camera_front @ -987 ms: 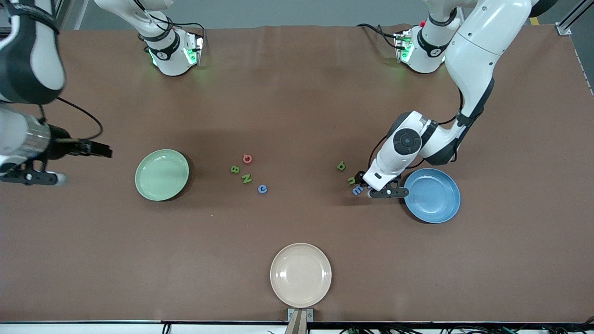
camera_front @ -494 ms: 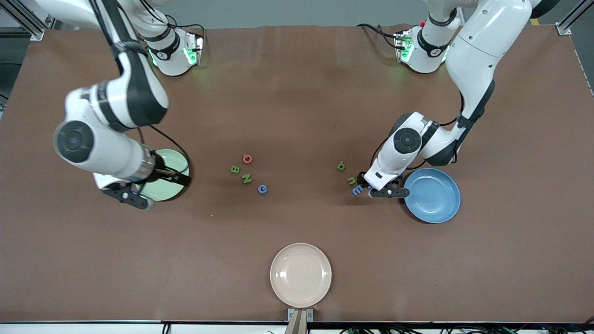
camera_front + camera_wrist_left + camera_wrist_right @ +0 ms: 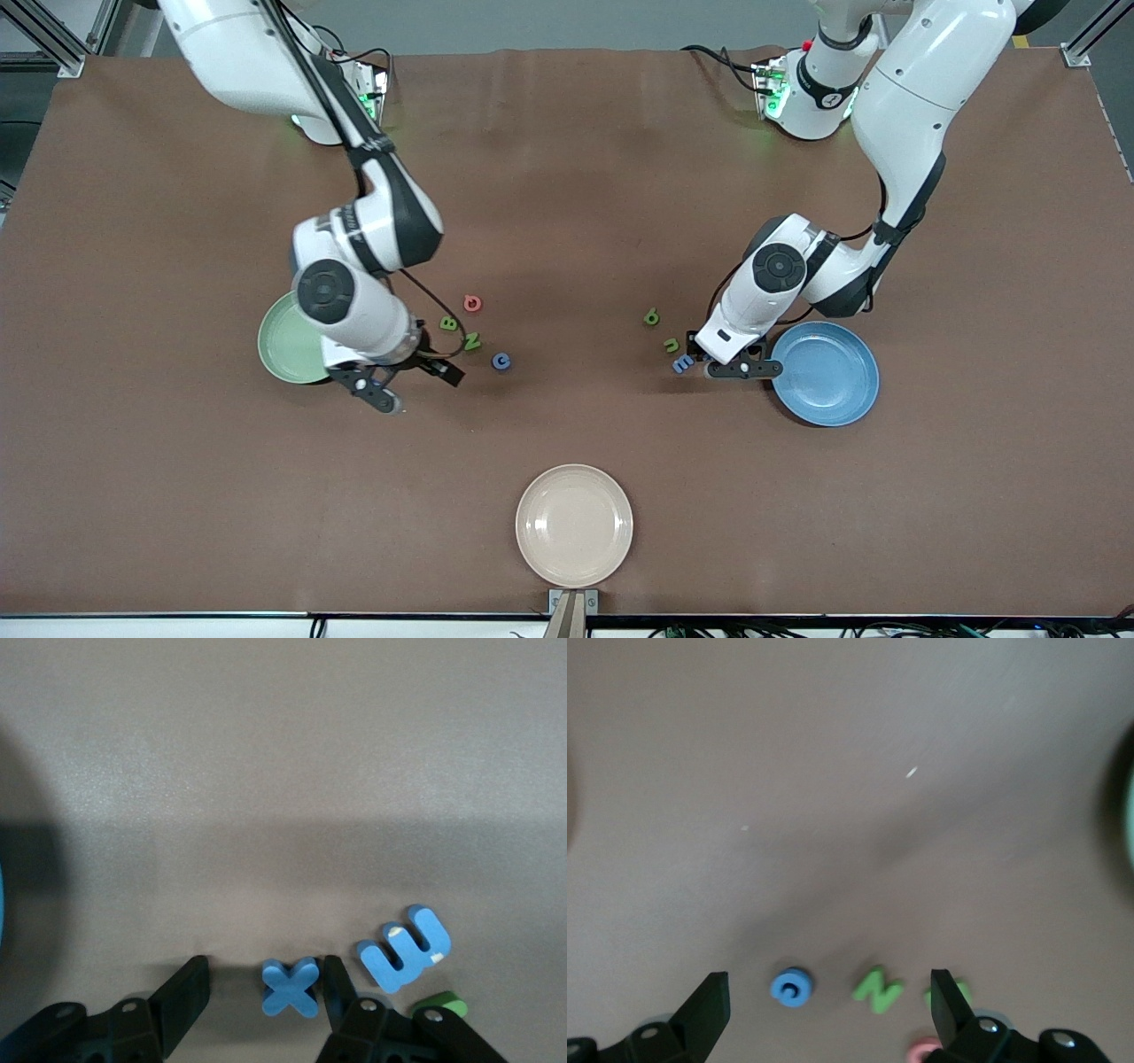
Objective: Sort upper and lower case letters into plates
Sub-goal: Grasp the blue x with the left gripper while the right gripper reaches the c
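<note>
From the front, the left gripper (image 3: 709, 363) sits low beside the blue plate (image 3: 826, 373), while the right gripper (image 3: 415, 383) hovers by the pale green plate (image 3: 285, 341). In the left wrist view, parted fingers (image 3: 182, 997) bracket a blue x (image 3: 291, 986) without pinching it. In the right wrist view, the jaws gape empty over a blue c (image 3: 790, 987) and green N (image 3: 876, 990).

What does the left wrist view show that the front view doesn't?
Only the left wrist view: a blue x on the table between the left tool's fingers, which have not yet clamped it. Only the front view: the green plate, cream plate, the letters near the open right tool, and both arms. Both: the blue m, a green letter and the blue plate's edge.
</note>
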`<state>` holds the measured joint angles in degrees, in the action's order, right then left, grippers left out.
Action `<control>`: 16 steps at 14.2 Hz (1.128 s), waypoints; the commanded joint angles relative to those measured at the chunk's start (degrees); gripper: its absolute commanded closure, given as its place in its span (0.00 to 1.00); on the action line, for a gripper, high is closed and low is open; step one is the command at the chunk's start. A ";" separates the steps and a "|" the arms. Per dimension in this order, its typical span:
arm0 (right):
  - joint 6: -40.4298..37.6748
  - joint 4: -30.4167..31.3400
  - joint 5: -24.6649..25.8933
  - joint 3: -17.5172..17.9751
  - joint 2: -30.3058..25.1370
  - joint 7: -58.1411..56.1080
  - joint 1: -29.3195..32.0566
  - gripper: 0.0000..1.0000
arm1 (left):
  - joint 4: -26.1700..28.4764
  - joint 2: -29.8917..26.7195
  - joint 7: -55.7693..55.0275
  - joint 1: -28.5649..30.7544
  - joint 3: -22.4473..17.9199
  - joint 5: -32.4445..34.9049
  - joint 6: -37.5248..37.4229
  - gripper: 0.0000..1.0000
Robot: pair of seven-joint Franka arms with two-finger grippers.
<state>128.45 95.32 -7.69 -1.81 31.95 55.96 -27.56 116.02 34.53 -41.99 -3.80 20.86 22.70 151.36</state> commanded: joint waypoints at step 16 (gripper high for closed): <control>11.29 -0.57 7.69 -0.83 10.84 26.65 -10.49 0.08 | 0.52 1.15 -4.50 -0.68 0.06 1.56 1.13 0.72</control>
<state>137.69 95.18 -1.51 -2.09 41.40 79.71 -37.15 115.96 34.51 -43.67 -4.13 20.99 22.73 151.78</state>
